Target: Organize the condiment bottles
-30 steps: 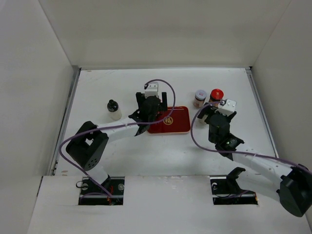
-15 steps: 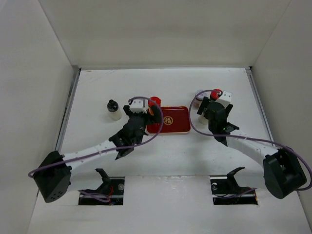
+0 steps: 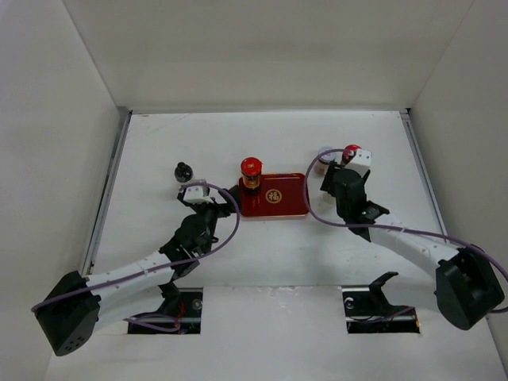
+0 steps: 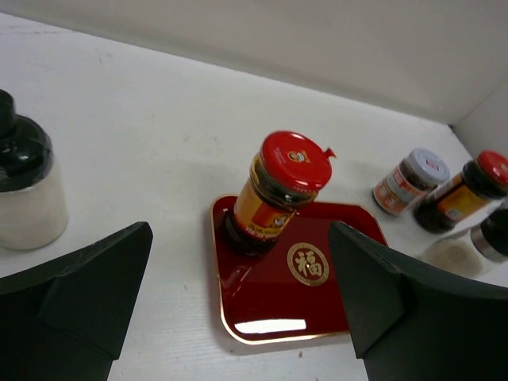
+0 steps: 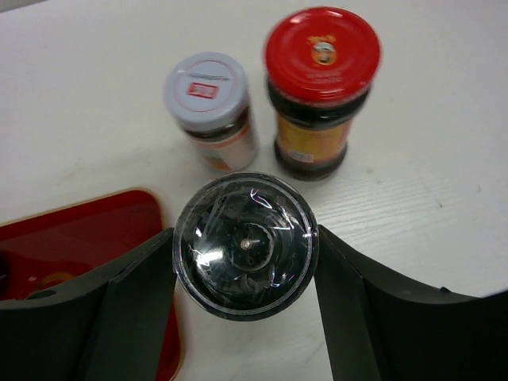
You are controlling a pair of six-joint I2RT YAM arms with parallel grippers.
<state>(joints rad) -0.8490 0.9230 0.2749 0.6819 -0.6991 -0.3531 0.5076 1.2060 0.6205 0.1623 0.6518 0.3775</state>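
Note:
A red-capped jar (image 3: 251,171) (image 4: 278,194) stands upright on the far left corner of the red tray (image 3: 279,200) (image 4: 317,305). My left gripper (image 3: 225,197) (image 4: 238,232) hangs open just short of the tray, holding nothing. My right gripper (image 3: 328,177) (image 5: 244,248) is shut on a shaker jar with a glossy dark top (image 5: 244,248), a finger pressed against each side of it. That jar stands on the table right of the tray. Just beyond it are a grey-capped jar (image 5: 210,107) (image 4: 409,178) and a second red-capped jar (image 5: 321,87) (image 4: 464,194).
A black-capped bottle with pale contents (image 3: 184,171) (image 4: 20,186) stands alone on the table left of the tray. White walls close in the table at the back and on both sides.
My left gripper has drawn back toward the near left, leaving the red-capped jar standing on the tray. My right gripper came down onto the glossy-topped jar and closed on it.

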